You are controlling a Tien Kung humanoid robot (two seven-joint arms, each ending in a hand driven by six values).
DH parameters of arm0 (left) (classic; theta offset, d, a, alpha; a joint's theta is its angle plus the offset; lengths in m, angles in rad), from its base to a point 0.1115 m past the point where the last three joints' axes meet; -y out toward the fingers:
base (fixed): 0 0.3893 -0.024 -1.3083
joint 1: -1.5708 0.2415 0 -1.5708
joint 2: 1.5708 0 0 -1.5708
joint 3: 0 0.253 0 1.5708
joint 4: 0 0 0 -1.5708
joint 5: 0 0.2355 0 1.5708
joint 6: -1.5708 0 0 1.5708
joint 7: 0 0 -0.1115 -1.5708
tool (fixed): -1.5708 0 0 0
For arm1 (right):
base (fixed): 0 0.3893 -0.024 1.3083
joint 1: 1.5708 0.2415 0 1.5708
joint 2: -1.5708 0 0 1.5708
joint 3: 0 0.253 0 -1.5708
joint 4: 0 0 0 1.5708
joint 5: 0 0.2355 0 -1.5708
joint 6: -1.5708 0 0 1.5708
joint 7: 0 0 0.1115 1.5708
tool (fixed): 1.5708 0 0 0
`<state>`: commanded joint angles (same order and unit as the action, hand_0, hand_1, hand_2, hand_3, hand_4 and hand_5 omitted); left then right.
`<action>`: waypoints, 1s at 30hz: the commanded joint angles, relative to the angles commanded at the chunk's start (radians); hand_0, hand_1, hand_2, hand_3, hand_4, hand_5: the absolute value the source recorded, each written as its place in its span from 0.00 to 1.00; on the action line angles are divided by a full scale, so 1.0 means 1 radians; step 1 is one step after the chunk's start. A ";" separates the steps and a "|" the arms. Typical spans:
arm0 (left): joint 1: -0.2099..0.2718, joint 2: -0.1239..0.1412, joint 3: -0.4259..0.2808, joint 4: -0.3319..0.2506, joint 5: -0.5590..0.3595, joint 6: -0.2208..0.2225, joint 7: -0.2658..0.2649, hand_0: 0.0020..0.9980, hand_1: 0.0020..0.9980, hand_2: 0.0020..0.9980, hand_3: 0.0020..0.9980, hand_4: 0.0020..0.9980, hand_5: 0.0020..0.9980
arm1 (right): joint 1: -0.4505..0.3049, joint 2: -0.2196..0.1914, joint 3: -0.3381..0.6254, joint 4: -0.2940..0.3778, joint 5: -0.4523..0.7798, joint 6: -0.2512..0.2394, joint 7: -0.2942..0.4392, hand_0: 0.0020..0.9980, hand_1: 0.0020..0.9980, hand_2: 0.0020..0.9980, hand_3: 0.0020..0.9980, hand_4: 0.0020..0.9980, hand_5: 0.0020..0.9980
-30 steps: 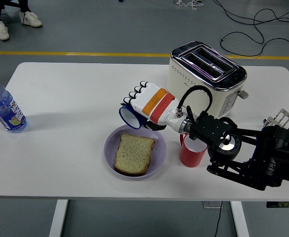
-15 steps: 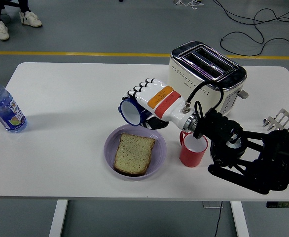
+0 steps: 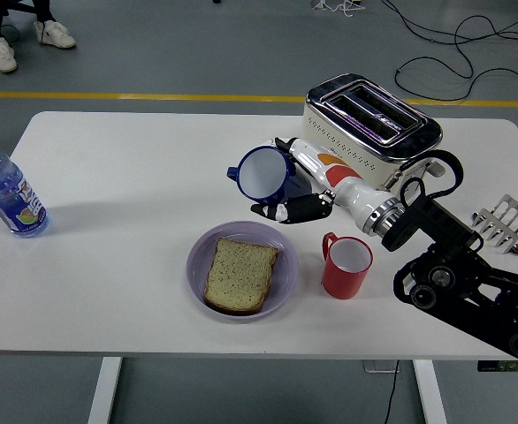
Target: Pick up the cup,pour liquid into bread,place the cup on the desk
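Note:
A slice of bread (image 3: 239,275) lies in a lilac plate (image 3: 198,246) near the table's front middle. Above and behind the plate, my right hand (image 3: 287,184) is shut on a dark blue cup (image 3: 261,172) with a white inside. The cup is tilted, its mouth facing me and slightly up, held off the table. The black right arm (image 3: 458,274) comes in from the lower right. A red mug (image 3: 345,266) stands upright just right of the plate. The left arm is out of view.
A cream toaster (image 3: 369,132) stands behind my hand at the back right. A small metal rack (image 3: 504,223) sits at the right edge. A blue-capped bottle (image 3: 7,193) stands at the far left edge. Someone's shoes (image 3: 29,40) are on the floor beyond.
My right hand has rolled back and lifted, turning the blue cup from lying on its side over the plate towards upright and drawing it up and to the right. The forearm has swung right.

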<state>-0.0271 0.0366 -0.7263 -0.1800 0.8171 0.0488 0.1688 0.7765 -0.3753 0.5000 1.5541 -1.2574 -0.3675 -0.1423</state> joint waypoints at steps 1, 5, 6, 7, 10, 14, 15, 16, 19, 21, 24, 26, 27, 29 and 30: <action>-0.002 0.001 -0.001 0.000 0.001 0.000 -0.001 0.66 0.71 0.73 0.63 0.38 0.93 | -0.019 -0.012 0.024 0.018 0.045 0.009 -0.006 0.45 0.43 0.55 0.57 0.63 0.00; -0.009 0.002 -0.005 0.000 0.003 0.002 -0.002 0.66 0.71 0.73 0.63 0.38 0.93 | -0.076 -0.038 0.099 0.057 0.204 0.030 -0.025 0.44 0.43 0.55 0.57 0.63 0.00; -0.010 0.002 -0.006 0.000 0.003 0.002 -0.003 0.66 0.71 0.73 0.63 0.38 0.93 | -0.086 -0.042 0.116 0.062 0.237 0.033 -0.029 0.44 0.43 0.55 0.57 0.63 0.00; -0.012 0.002 -0.007 0.000 0.004 0.002 -0.003 0.66 0.71 0.73 0.63 0.38 0.93 | -0.102 -0.048 0.137 0.068 0.268 0.035 -0.032 0.44 0.43 0.55 0.57 0.63 0.00; -0.012 0.002 -0.007 0.000 0.005 0.002 -0.003 0.66 0.71 0.73 0.63 0.38 0.93 | -0.141 -0.062 0.193 0.080 0.338 0.040 -0.044 0.44 0.43 0.55 0.57 0.63 0.00; -0.014 0.000 -0.008 0.000 0.005 0.002 -0.003 0.66 0.71 0.73 0.63 0.38 0.93 | -0.189 -0.075 0.259 0.086 0.415 0.041 -0.060 0.44 0.43 0.55 0.57 0.63 0.00; -0.014 0.000 -0.007 0.000 0.004 0.002 -0.003 0.66 0.71 0.73 0.63 0.38 0.93 | -0.203 -0.078 0.276 0.087 0.438 0.039 -0.063 0.44 0.43 0.55 0.57 0.63 0.00; -0.014 -0.001 -0.011 0.000 0.006 0.002 -0.003 0.66 0.71 0.73 0.63 0.38 0.93 | -0.221 -0.083 0.296 0.089 0.456 0.036 -0.065 0.44 0.43 0.55 0.57 0.63 0.00; -0.014 -0.001 -0.011 0.000 0.007 0.002 -0.003 0.66 0.71 0.73 0.63 0.38 0.93 | -0.250 -0.090 0.329 0.092 0.471 0.032 -0.066 0.44 0.43 0.55 0.57 0.63 0.00; -0.014 -0.001 -0.011 0.000 0.008 0.002 -0.003 0.66 0.71 0.73 0.63 0.38 0.93 | -0.265 -0.093 0.346 0.094 0.474 0.030 -0.068 0.44 0.43 0.55 0.57 0.63 0.00; -0.014 0.000 -0.011 0.000 0.008 0.002 -0.003 0.66 0.71 0.73 0.63 0.38 0.93 | -0.300 -0.101 0.382 0.097 0.480 0.025 -0.065 0.44 0.43 0.55 0.57 0.63 0.00; -0.013 0.000 -0.011 0.000 0.007 0.002 -0.003 0.66 0.71 0.73 0.63 0.38 0.93 | -0.313 -0.104 0.396 0.095 0.479 0.022 -0.061 0.44 0.43 0.55 0.57 0.63 0.00; -0.013 -0.001 -0.010 0.000 0.007 0.001 -0.003 0.66 0.71 0.73 0.63 0.38 0.93 | -0.323 -0.106 0.406 0.094 0.478 0.019 -0.058 0.44 0.43 0.55 0.57 0.63 0.00; -0.012 -0.001 -0.013 0.000 0.010 0.001 -0.002 0.66 0.71 0.73 0.63 0.38 0.93 | -0.339 -0.111 0.422 0.093 0.479 0.014 -0.053 0.44 0.43 0.55 0.57 0.63 0.00; -0.011 -0.001 -0.012 0.000 0.009 0.001 -0.002 0.66 0.71 0.73 0.63 0.38 0.93 | -0.349 -0.114 0.431 0.091 0.478 0.012 -0.050 0.44 0.43 0.55 0.57 0.63 0.00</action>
<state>-0.0377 0.0355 -0.7385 -0.1800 0.8262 0.0498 0.1669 0.4276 -0.4889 0.9311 1.6447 -0.7790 -0.3553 -0.1926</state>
